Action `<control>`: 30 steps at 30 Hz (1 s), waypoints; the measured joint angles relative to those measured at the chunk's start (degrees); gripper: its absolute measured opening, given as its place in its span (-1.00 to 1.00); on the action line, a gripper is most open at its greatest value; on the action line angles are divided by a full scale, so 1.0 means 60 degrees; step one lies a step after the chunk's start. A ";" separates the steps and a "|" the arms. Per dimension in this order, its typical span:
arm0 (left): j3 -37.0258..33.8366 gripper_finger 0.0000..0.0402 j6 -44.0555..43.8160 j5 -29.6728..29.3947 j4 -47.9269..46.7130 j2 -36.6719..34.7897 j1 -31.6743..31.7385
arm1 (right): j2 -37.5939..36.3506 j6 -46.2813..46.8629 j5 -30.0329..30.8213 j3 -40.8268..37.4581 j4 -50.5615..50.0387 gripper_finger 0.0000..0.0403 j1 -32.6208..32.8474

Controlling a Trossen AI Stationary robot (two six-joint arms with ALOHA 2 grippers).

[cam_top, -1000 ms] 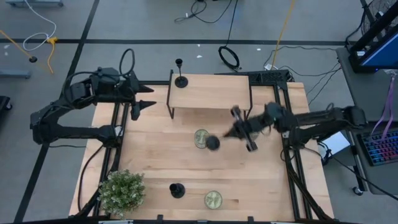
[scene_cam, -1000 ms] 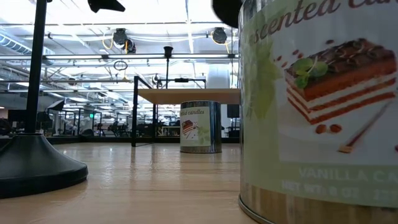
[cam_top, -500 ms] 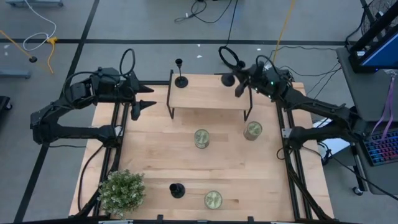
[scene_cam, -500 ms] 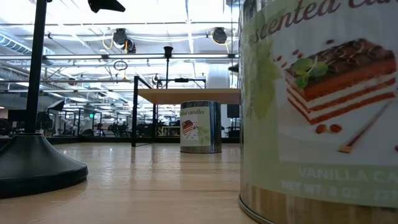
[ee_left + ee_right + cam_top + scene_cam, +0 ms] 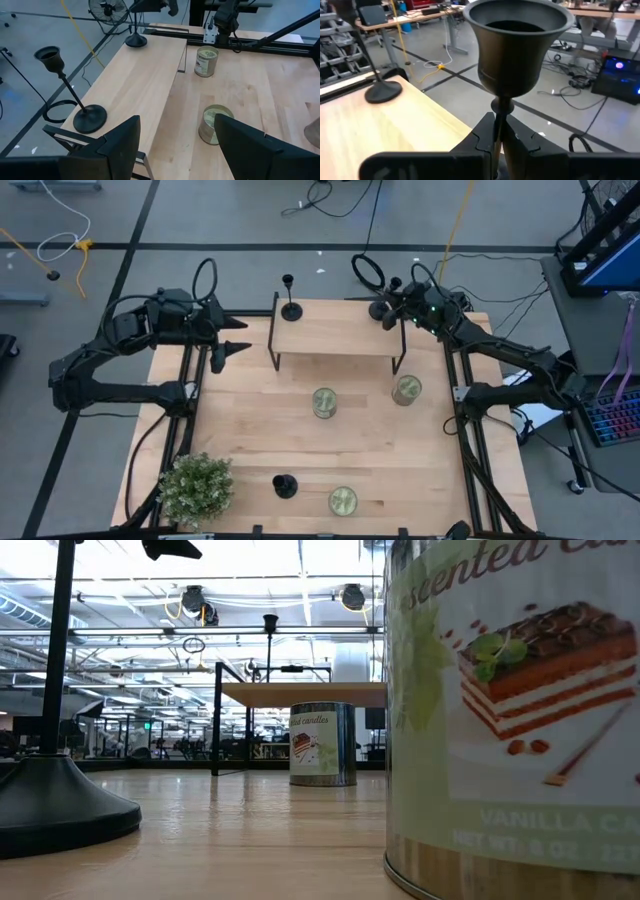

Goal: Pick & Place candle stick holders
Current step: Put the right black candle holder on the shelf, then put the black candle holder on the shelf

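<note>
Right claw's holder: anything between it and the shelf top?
Nothing visible. The right claw is shut on a candle stick holder at the right end of the raised shelf. The only other holder on the shelf stands at its far left end.

The big candle tin filling the low view carries a cake picture with partly cut-off script reading "scented" above it, then "VANILLA CA…" and "NET WT: 8 OZ" beneath. A second candle tin, farther back in front of the raised shelf, shows "ed candles". Nothing elsewhere is legible.
</note>
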 joint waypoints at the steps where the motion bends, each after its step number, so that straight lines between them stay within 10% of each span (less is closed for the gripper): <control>1: 0.0000 0.30 0.0000 -0.0004 0.0000 0.0000 0.0003 | 0.0000 0.0097 -0.0004 -0.0040 -0.0001 -0.93 -0.0049; 30: -0.1847 0.30 -0.0505 0.0083 0.1507 0.0000 -0.1202 | -0.0761 -0.0309 -0.0030 -0.0167 -0.0820 -0.11 -0.0199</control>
